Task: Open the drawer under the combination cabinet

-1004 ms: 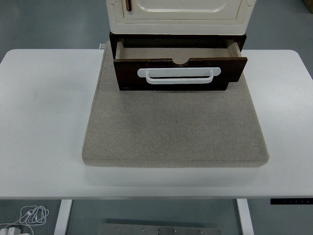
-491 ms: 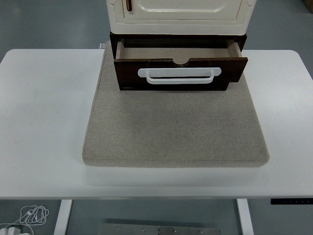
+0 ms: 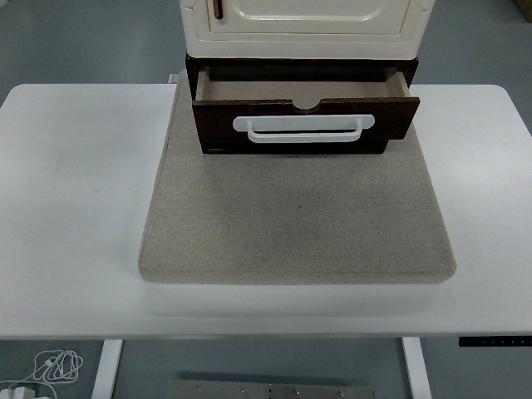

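No legible writing or brand marks appear on any item. The dark brown wooden drawer (image 3: 306,120) stands pulled out beneath the cream, glossy cabinet (image 3: 304,25) at the table's far centre. Its white bar handle (image 3: 302,130) is rounded and smooth. Both rest on a grey felt-like mat (image 3: 298,220) on the white table (image 3: 75,208). Neither hand is in view, so no finger state can be told.

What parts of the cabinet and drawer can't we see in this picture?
- Cream cabinet: its top is cut off by the head view's upper edge.
- Drawer: the back of its inside is hidden under the cabinet.
- Cable on the floor: cut off by the bottom edge.
- Both robot hands: outside the picture.
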`<state>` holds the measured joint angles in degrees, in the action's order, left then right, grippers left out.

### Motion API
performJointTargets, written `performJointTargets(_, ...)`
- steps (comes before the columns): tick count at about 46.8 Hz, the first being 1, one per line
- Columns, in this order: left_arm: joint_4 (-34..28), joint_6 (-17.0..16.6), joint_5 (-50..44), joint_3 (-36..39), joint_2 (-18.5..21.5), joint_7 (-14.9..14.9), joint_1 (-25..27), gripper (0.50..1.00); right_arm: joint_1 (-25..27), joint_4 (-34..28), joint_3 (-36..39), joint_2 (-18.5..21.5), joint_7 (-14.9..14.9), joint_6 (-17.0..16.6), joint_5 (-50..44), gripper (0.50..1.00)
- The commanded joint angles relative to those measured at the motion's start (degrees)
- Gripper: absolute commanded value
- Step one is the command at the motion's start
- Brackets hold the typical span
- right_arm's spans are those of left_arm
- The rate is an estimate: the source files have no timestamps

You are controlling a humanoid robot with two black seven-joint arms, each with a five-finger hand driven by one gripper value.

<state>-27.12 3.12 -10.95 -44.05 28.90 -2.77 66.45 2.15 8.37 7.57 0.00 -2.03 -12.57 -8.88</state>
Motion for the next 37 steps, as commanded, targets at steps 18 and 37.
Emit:
performJointTargets(18, 1.8, 2.6, 0.0, -0.3, -10.8, 1.2, -4.3, 1.0, 0.2, 0.0, -0.1, 0.0, 0.0, 0.0, 0.0, 0.926)
performJointTargets(37, 2.2, 9.3, -1.5, -10.4, -13.5, 4.4, -9.6, 1.0, 0.8, 0.1, -0.1, 0.0, -0.1, -0.9, -0.1, 0.926)
